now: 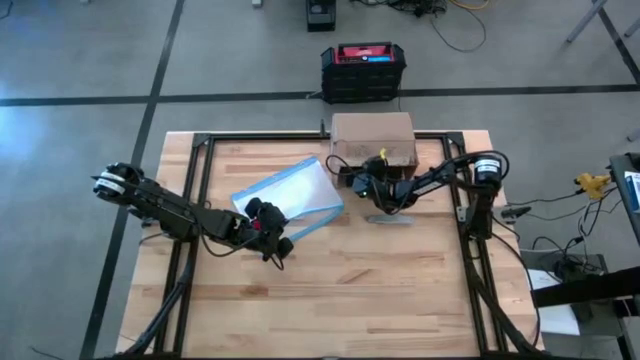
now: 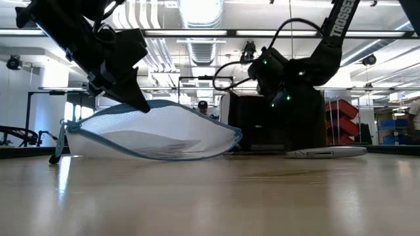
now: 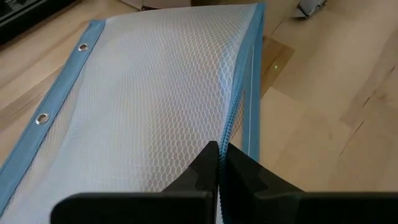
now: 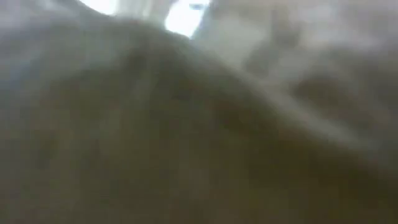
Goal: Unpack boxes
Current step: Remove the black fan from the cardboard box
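The cardboard box [image 1: 372, 138] is parked at the far edge of the wooden surface [image 1: 400, 290], with the black-and-red case [image 1: 363, 72] sitting on the floor just behind it. The right hand [image 1: 352, 172] is found right at the box's near-left corner, pressed up close against it; its wrist view is filled by a brown blur, so nothing can be made out there. Its fingers are shut, and whether any bit of the box is actually pinched can't be told.

The mesh pouch with the blue edge [image 1: 288, 198] is spread out just left of the box, on the near side. The left hand [image 3: 219, 163] is closed tight at the pouch's near edge, fingers pressed together on the zipper line. From table level that side of the pouch is seen lifted a little. A flat silvery item [image 2: 326, 153] lies near the box's front, under the right arm.
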Motion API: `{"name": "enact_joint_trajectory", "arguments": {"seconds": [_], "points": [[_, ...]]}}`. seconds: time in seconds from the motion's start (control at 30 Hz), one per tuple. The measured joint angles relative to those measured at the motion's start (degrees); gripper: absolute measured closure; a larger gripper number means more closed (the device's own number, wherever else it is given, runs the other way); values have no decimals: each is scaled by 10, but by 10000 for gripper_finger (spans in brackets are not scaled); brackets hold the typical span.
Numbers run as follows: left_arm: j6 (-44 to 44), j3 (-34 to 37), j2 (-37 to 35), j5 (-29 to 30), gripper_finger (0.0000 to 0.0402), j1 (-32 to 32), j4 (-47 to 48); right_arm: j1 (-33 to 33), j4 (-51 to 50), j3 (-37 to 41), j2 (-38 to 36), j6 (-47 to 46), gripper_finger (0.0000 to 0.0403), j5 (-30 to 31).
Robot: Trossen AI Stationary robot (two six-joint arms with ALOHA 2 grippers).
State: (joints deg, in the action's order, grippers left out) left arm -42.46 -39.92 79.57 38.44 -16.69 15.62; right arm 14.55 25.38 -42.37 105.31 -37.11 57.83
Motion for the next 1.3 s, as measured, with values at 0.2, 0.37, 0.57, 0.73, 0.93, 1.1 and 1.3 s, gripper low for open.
{"name": "enact_joint_trajectory", "arguments": {"seconds": [0.2, 0.37, 0.57, 0.73, 0.93, 1.1, 1.3], "points": [[0, 0, 0, 0, 401, 0, -1, 22, 12, -12, 36, -33, 403, -30], [0, 0, 0, 0, 401, 0, -1, 37, 3, -15, 42, -34, 403, -81], [0, 0, 0, 0, 401, 0, -2, 26, -45, -16, 24, -46, 403, -100], [0, 0, 0, -1, 401, 0, -2, 6, -96, -16, -3, -94, 403, -142], [0, 0, 0, -1, 401, 0, -2, -20, -179, -15, -60, -94, 403, -194], [0, 0, 1, -1, 401, 0, -2, -19, -228, -14, -121, 26, 403, -291], [0, 0, 1, -1, 401, 0, -2, -3, -298, -14, -179, 150, 380, -351]]}}
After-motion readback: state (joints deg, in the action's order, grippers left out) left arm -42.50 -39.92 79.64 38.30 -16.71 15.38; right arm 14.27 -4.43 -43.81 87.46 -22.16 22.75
